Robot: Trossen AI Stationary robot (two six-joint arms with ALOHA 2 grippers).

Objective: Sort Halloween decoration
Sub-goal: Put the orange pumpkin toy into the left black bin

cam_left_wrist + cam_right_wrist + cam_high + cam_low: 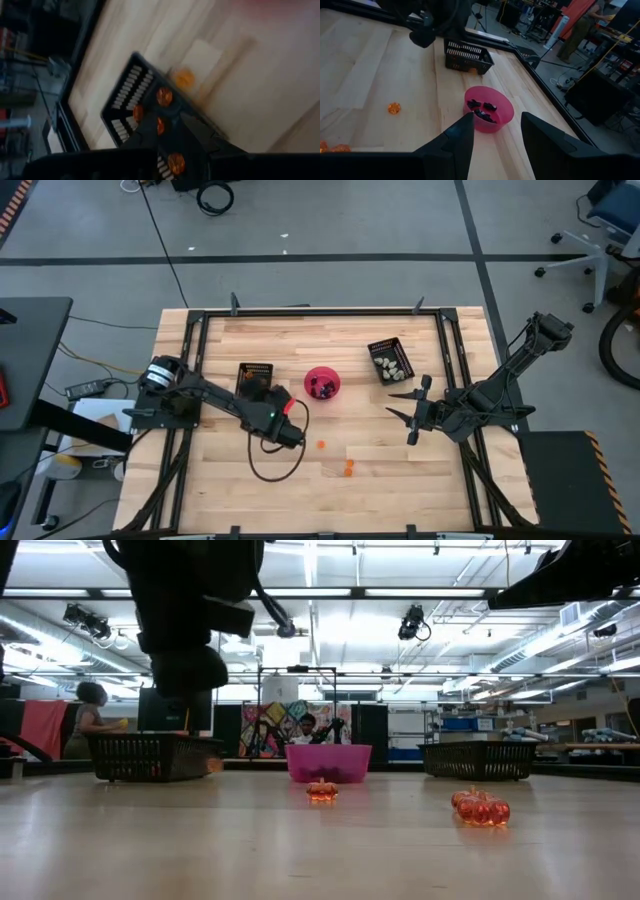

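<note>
My left gripper [290, 412] hangs over the front part of the left black tray [255, 378], shut on a small orange trinket [290, 406]. The tray holds several orange trinkets [164, 96]. Another orange one [184, 78] lies on the table against the tray's side. Black trinkets [481, 107] lie in the bowl [489, 107]. Whitish ones fill the right tray [390, 360]. My right gripper [408, 415] waits open, to the right of the bowl. My left gripper has the orange trinket [160, 125] between its two fingers, lifted clear of the table. The fingers slant downward toward the left tray. The wrist view is blurred, so which part of the trinket they are on does not show.
Loose orange trinkets lie on the wood nearer the front edge: one [321, 445] below the bowl and a pair [347, 468] further front. A black cable loops in the air from my left arm [275, 465]. A metal frame edges the table [320, 310].
</note>
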